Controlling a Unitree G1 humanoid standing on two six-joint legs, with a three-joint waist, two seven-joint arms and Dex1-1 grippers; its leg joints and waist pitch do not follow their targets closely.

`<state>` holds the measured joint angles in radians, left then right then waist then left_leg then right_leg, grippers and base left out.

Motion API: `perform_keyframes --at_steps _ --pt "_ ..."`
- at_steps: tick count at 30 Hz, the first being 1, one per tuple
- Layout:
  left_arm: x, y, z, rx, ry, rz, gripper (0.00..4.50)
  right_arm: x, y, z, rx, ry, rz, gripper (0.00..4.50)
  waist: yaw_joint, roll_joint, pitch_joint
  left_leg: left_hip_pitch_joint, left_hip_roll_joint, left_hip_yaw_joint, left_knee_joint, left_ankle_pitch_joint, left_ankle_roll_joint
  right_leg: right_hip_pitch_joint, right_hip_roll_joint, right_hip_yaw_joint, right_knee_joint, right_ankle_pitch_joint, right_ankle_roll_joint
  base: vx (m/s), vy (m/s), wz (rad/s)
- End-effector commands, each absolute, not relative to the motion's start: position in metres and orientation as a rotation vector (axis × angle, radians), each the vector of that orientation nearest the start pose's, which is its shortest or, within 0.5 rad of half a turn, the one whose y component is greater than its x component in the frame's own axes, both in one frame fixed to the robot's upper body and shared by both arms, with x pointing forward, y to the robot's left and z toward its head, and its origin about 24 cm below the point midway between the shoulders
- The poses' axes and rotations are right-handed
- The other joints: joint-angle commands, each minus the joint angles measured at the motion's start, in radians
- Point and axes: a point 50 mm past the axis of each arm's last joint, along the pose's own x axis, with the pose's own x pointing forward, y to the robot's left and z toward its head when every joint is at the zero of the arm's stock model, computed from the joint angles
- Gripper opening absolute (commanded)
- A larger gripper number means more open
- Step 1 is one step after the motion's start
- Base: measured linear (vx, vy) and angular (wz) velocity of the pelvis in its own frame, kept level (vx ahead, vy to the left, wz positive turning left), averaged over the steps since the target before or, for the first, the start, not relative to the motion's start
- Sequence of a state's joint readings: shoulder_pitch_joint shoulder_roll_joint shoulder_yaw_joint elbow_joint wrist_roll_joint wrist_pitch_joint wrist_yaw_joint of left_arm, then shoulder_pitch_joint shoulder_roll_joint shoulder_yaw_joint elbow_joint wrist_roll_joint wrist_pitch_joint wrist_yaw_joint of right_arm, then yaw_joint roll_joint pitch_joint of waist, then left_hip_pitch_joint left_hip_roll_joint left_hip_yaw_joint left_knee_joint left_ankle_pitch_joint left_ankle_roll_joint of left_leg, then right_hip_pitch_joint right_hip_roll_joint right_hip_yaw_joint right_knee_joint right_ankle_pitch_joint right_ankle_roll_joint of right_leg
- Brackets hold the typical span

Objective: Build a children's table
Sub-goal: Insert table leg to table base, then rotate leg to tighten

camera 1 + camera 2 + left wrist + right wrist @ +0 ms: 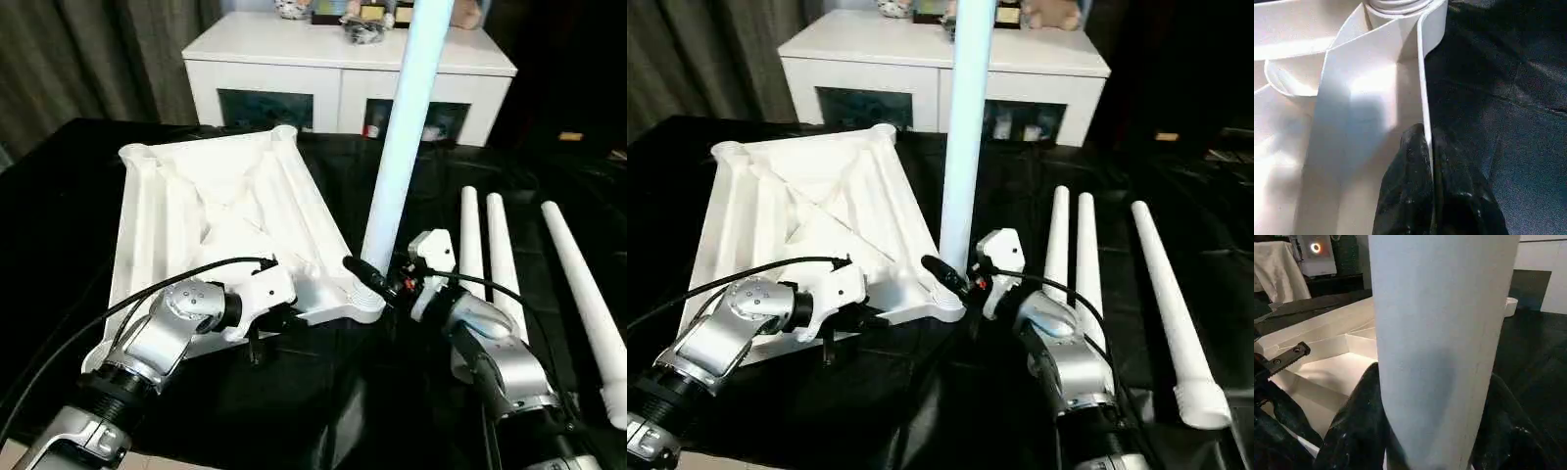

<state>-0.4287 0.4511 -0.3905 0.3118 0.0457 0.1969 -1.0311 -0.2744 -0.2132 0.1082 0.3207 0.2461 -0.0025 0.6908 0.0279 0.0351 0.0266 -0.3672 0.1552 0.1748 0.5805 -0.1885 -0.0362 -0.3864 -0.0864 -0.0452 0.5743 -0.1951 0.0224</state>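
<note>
White upright leg (404, 137) in tabletop's (225, 196) corner socket — right gripper (1425, 426) jaws clasp it, left gripper (1431, 196) pinches rim.

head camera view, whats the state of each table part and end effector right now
white plastic rectangular tabletop: upside down, ribbed underside up, on the black cloth
upright white tapered tube leg: standing at the tabletop's near right corner socket
three spare white tube legs: lying flat, to the robot's right
left end effector: shut on the tabletop's rim
right end effector: closed around the upright leg
</note>
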Motion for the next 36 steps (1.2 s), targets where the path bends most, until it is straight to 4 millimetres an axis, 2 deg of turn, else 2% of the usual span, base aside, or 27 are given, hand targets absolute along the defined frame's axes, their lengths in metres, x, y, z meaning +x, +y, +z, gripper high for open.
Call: perform_keyframes --at_steps 1,8,11,13,14,15,16,17,18,19,20,21,22,23,24,25,26,27,28,29,30,31,32,33,34,35,36 --pt "0.294 0.126 0.058 0.551 0.372 -1.261 0.00 0.267 -0.150 -0.019 0.013 0.419 0.693 1.84 -0.006 0.009 -0.020 0.028 0.069 -0.048 -0.108 -0.675 -0.071 -0.011 -0.063 0.038 -0.098 -0.541 -0.122 0.000 0.000 0.00" --pt "0.300 0.135 0.051 0.524 0.405 -1.113 0.00 0.270 -0.150 -0.030 -0.003 0.446 0.530 1.84 -0.007 0.009 -0.015 0.028 0.068 -0.051 -0.109 -0.681 -0.072 -0.015 -0.064 0.037 -0.103 -0.599 -0.102 0.000 0.000 0.00" --pt "0.302 0.129 0.049 0.436 0.420 -0.994 0.00 0.278 -0.146 -0.037 0.013 0.476 0.335 1.84 -0.024 0.010 -0.006 0.032 0.064 -0.061 -0.112 -0.742 -0.087 -0.018 -0.062 0.018 -0.111 -0.690 -0.070 0.000 0.000 0.00" --pt "0.300 0.122 0.050 0.398 0.429 -0.967 0.00 0.282 -0.141 -0.039 0.022 0.484 0.278 1.84 -0.045 0.023 0.000 0.040 0.065 -0.070 -0.125 -0.842 -0.094 -0.007 -0.051 -0.014 -0.117 -0.693 -0.051 0.000 0.000 0.00" --pt "0.297 0.109 0.050 0.368 0.445 -0.925 0.00 0.287 -0.135 -0.040 0.015 0.493 0.217 1.84 -0.053 0.031 0.003 0.025 0.072 -0.077 -0.145 -0.882 -0.101 0.019 -0.050 -0.029 -0.100 -0.622 -0.059 0.000 0.000 0.00" --pt "0.296 0.106 0.050 0.361 0.448 -0.915 0.00 0.288 -0.134 -0.040 0.013 0.494 0.203 1.84 -0.046 0.037 0.005 0.003 0.084 -0.073 -0.180 -0.921 -0.103 0.050 -0.039 -0.027 -0.048 -0.505 -0.078 0.000 0.000 0.00" --pt "0.293 0.096 0.051 0.343 0.457 -0.914 0.00 0.291 -0.130 -0.040 0.013 0.500 0.178 1.84 -0.038 0.039 0.010 -0.011 0.092 -0.056 -0.214 -0.947 -0.103 0.065 -0.024 -0.031 -0.011 -0.444 -0.092 -0.061 -0.003 0.03" --pt "0.291 0.091 0.051 0.335 0.461 -0.915 0.00 0.293 -0.128 -0.040 0.013 0.502 0.167 1.84 -0.020 0.044 0.003 -0.018 0.096 -0.041 -0.230 -0.950 -0.102 0.080 -0.019 -0.026 0.038 -0.362 -0.100 -0.061 -0.003 0.03" --pt "0.288 0.077 0.052 0.301 0.462 -0.889 0.00 0.297 -0.122 -0.039 0.002 0.504 0.155 1.84 -0.013 0.004 0.005 0.024 0.071 0.005 -0.202 -0.848 -0.098 0.021 -0.020 0.006 -0.017 -0.465 -0.089 -0.043 -0.056 0.16" --pt "0.288 0.077 0.052 0.301 0.462 -0.889 0.00 0.297 -0.122 -0.039 0.002 0.504 0.155 1.84 -0.022 -0.025 0.003 0.091 0.030 -0.007 -0.088 -0.727 -0.083 -0.048 -0.055 0.002 -0.125 -0.740 -0.049 0.026 -0.088 0.13" --pt "0.286 0.068 0.053 0.276 0.460 -0.878 0.00 0.299 -0.119 -0.038 0.003 0.507 0.131 1.84 -0.029 -0.029 0.028 0.162 -0.014 -0.023 0.110 -0.373 -0.015 -0.126 -0.152 0.008 -0.256 -1.120 -0.016 0.026 -0.088 0.13" --pt "0.284 0.057 0.053 0.241 0.455 -0.869 0.00 0.302 -0.115 -0.037 0.006 0.509 0.122 1.84 -0.036 -0.018 0.029 0.013 0.026 -0.073 0.031 -0.268 0.000 0.062 -0.191 -0.007 -0.175 -1.017 0.003 0.079 0.009 -0.44" --pt "0.283 0.050 0.054 0.217 0.455 -0.861 0.00 0.304 -0.112 -0.037 0.007 0.510 0.111 1.84 -0.034 0.008 0.012 0.013 0.042 -0.080 -0.027 -0.326 -0.022 0.086 -0.149 -0.028 -0.141 -0.856 -0.003 0.062 0.127 -0.53" --pt "0.281 0.044 0.052 0.220 0.457 -0.865 0.00 0.306 -0.110 -0.036 0.006 0.513 0.093 1.84 -0.038 0.026 0.005 0.036 0.064 -0.097 -0.066 -0.488 -0.028 0.066 -0.096 -0.056 -0.102 -0.632 -0.019 0.062 0.127 -0.53" --pt "0.280 0.040 0.051 0.248 0.456 -0.879 0.00 0.307 -0.108 -0.036 0.007 0.511 0.084 1.84 -0.052 0.044 0.025 0.052 0.098 -0.107 -0.143 -0.894 -0.046 0.052 -0.039 -0.070 -0.044 -0.304 -0.072 -0.018 0.077 0.04" --pt "0.280 0.037 0.050 0.261 0.440 -0.876 0.00 0.309 -0.104 -0.035 0.026 0.511 0.072 1.84 -0.050 0.037 0.021 0.059 0.102 -0.097 -0.152 -0.929 -0.036 0.053 -0.036 -0.063 -0.030 -0.253 -0.089 -0.041 -0.015 0.25" --pt "0.280 0.037 0.050 0.261 0.440 -0.876 0.00 0.309 -0.104 -0.035 0.026 0.511 0.072 1.84 -0.043 0.049 0.029 0.060 0.104 -0.082 -0.170 -0.966 -0.039 0.050 -0.032 -0.066 -0.019 -0.235 -0.107 -0.041 -0.015 0.25" --pt "0.282 0.038 0.052 0.258 0.422 -0.864 0.00 0.310 -0.103 -0.034 0.018 0.505 0.079 1.84 -0.036 0.042 0.035 0.046 0.108 -0.062 -0.197 -1.002 -0.034 0.066 -0.022 -0.063 0.010 -0.256 -0.101 -0.021 -0.055 0.25" --pt "0.284 0.040 0.053 0.256 0.423 -0.845 0.00 0.310 -0.102 -0.034 0.011 0.502 0.080 1.84 -0.007 0.033 0.036 0.032 0.117 -0.034 -0.230 -1.017 -0.027 0.082 -0.014 -0.045 0.064 -0.289 -0.089 -0.002 -0.088 0.21" --pt "0.287 0.043 0.053 0.265 0.422 -0.832 0.00 0.310 -0.102 -0.034 0.001 0.496 0.081 1.84 0.013 0.004 0.034 0.043 0.108 -0.012 -0.218 -0.939 -0.010 0.072 -0.012 -0.004 0.063 -0.433 -0.044 -0.002 -0.088 0.21" --pt "0.289 0.046 0.054 0.276 0.421 -0.818 0.00 0.310 -0.102 -0.034 -0.002 0.493 0.086 1.84 -0.003 -0.052 0.037 0.194 0.003 0.006 0.012 -0.658 -0.031 -0.116 -0.037 -0.023 -0.194 -0.978 0.060 0.041 -0.142 0.22" --pt "0.291 0.050 0.054 0.289 0.419 -0.800 0.00 0.311 -0.101 -0.033 0.006 0.489 0.091 1.84 -0.010 -0.027 0.027 0.210 -0.016 -0.003 0.071 -0.503 -0.015 -0.135 -0.099 0.006 -0.209 -1.095 0.041 0.060 -0.107 -0.11" --pt "0.292 0.052 0.054 0.296 0.416 -0.792 0.00 0.311 -0.100 -0.033 0.013 0.487 0.094 1.84 -0.022 -0.043 0.023 0.079 0.002 -0.042 0.026 -0.313 0.030 0.003 -0.140 0.009 -0.167 -1.067 0.050 0.060 -0.107 -0.11" --pt "0.293 0.054 0.055 0.303 0.417 -0.786 0.00 0.312 -0.100 -0.033 0.011 0.483 0.090 1.84 0.000 -0.017 0.016 0.063 0.015 -0.051 -0.016 -0.285 0.018 0.034 -0.132 -0.001 -0.148 -0.989 0.040 0.090 -0.012 -0.39" --pt "0.294 0.055 0.055 0.304 0.417 -0.784 0.00 0.312 -0.100 -0.033 0.011 0.481 0.090 1.84 -0.008 0.000 0.014 0.050 0.046 -0.066 -0.070 -0.347 0.001 0.033 -0.091 -0.019 -0.119 -0.746 0.013 0.065 -0.016 -0.18" --pt "0.296 0.059 0.056 0.305 0.416 -0.774 0.00 0.313 -0.100 -0.031 0.015 0.471 0.091 1.84 -0.007 0.014 0.013 0.070 0.057 -0.064 -0.083 -0.437 -0.001 0.026 -0.072 -0.030 -0.114 -0.574 -0.033 0.065 -0.016 -0.18" --pt "0.296 0.061 0.056 0.307 0.414 -0.773 0.00 0.314 -0.099 -0.031 0.017 0.465 0.091 1.84 -0.008 0.021 0.007 0.078 0.062 -0.060 -0.089 -0.457 -0.005 0.028 -0.070 -0.026 -0.108 -0.456 -0.087 0.000 0.000 0.00"
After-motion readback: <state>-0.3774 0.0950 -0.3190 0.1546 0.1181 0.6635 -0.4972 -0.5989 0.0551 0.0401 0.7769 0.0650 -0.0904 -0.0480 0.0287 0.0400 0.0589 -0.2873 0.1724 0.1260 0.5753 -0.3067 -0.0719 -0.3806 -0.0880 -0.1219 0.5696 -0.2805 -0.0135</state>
